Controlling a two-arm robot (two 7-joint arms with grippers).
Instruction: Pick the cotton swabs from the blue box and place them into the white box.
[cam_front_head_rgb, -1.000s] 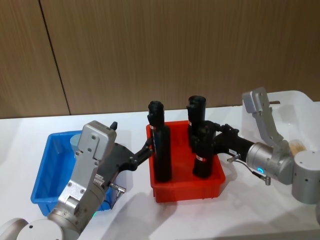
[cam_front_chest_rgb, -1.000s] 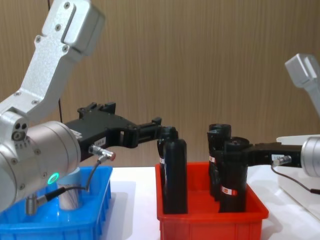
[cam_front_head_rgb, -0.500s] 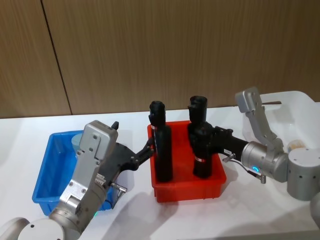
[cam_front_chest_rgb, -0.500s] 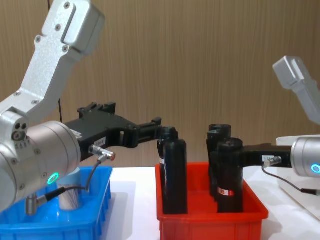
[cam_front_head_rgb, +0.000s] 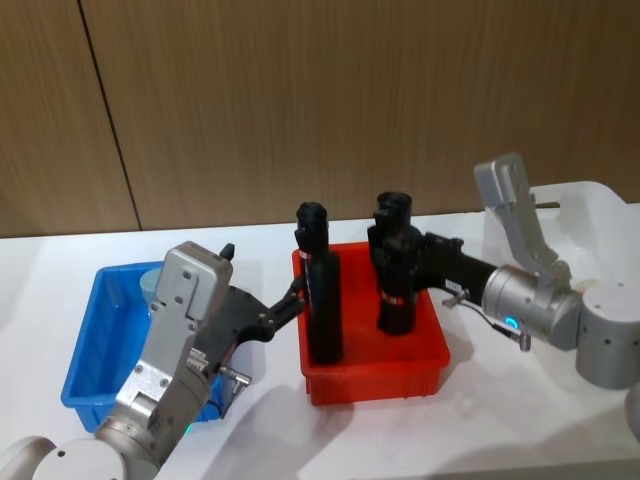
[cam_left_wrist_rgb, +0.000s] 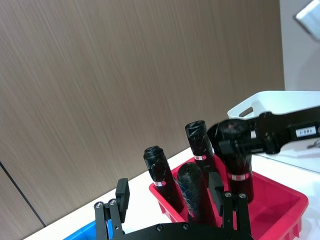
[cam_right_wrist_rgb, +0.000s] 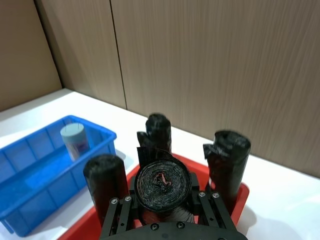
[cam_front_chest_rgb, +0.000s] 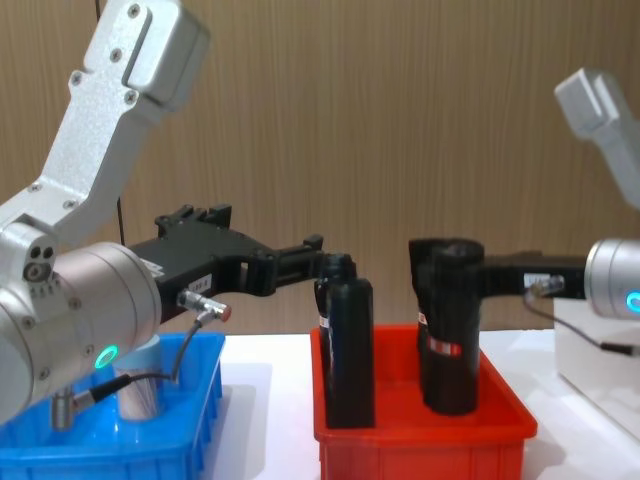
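A bright blue box (cam_front_head_rgb: 90, 340) holds a clear tub (cam_right_wrist_rgb: 75, 141) with a pale blue lid. The red bin (cam_front_head_rgb: 375, 375) carries black cylinders (cam_front_head_rgb: 322, 290) — each banded red and white. White table (cam_front_head_rgb: 400, 440), white box (cam_front_head_rgb: 600, 215), brown wood-grain wall (cam_front_head_rgb: 300, 100) — silver arms, black tools.

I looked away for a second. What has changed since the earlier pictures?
The right end effector, shut on a black cylinder, has lifted it and carried it toward the red bin's back left. The left end effector, the other cylinders, the blue box and its cotton swabs stayed put.
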